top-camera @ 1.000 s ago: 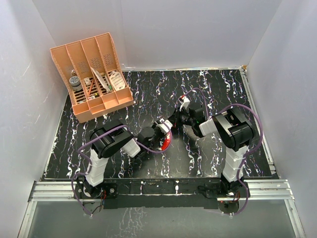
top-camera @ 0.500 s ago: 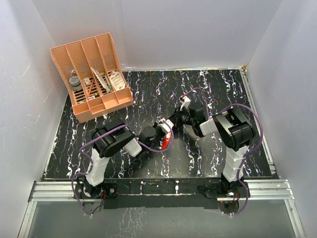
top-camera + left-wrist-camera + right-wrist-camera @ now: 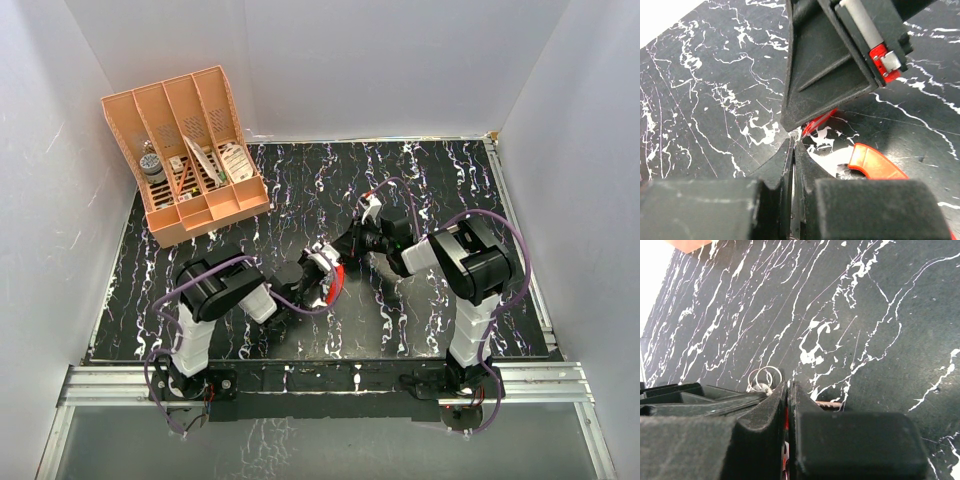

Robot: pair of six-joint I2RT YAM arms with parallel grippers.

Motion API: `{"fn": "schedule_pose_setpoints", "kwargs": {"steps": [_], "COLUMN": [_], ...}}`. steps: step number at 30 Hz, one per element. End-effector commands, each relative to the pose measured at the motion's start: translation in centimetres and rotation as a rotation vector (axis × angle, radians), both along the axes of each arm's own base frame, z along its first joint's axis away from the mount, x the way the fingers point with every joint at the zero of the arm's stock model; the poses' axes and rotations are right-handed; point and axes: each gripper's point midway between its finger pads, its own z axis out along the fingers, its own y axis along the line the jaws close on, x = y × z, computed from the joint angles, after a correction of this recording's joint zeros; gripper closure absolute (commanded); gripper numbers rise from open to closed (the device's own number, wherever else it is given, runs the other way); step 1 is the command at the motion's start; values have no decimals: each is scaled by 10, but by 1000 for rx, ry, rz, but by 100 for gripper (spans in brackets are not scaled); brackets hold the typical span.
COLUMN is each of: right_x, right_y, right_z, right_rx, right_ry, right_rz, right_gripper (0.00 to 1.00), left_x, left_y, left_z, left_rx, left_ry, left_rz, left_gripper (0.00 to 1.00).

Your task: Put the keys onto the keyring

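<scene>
Keyring (image 3: 874,164) at mid-table, on the matte black, white-veined table (image 3: 430,180): long oval loop, glossy red rim, white opposite side. Left gripper (image 3: 792,146) just beside it, jaws fully closed; can't tell if anything is pinched. Right gripper (image 3: 788,388) closed on thin red key (image 3: 820,121). Small wire rings (image 3: 764,376) alongside.

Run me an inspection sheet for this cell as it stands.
Surface: black white-veined table.
Job's things: red-and-white keyring beside the left gripper; red sliver, probably the key, at the right gripper.
Clutter: small wire rings on the table; orange organizer, far left corner.
Grippers: both shut, tips close together; what either holds cannot be told.
Cables: purple cables loop along both arms.
Surroundings: white walls on three sides.
</scene>
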Motion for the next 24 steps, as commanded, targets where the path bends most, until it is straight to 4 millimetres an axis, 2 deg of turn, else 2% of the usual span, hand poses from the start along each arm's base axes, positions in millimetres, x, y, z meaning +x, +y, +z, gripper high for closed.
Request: {"fn": "schedule_pose_setpoints", "kwargs": {"steps": [1, 10, 19, 24], "right_x": [19, 6, -21, -34], "right_y": [0, -3, -8, -13], "right_z": [38, 68, 125, 142], "right_rx": [38, 71, 116, 103], "right_ry": [-130, -177, -262, -282], "right_rz": [-30, -19, 17, 27], "right_gripper": [100, 100, 100, 100], "left_x": [-6, -21, -30, -35], "left_y": [-4, 12, 21, 22], "left_z": [61, 104, 162, 193], "left_rx": [-173, -326, -471, -534], "left_ry": [-91, -161, -247, -279], "left_rz": [-22, -24, -33, -55], "left_gripper": [100, 100, 100, 100]}}
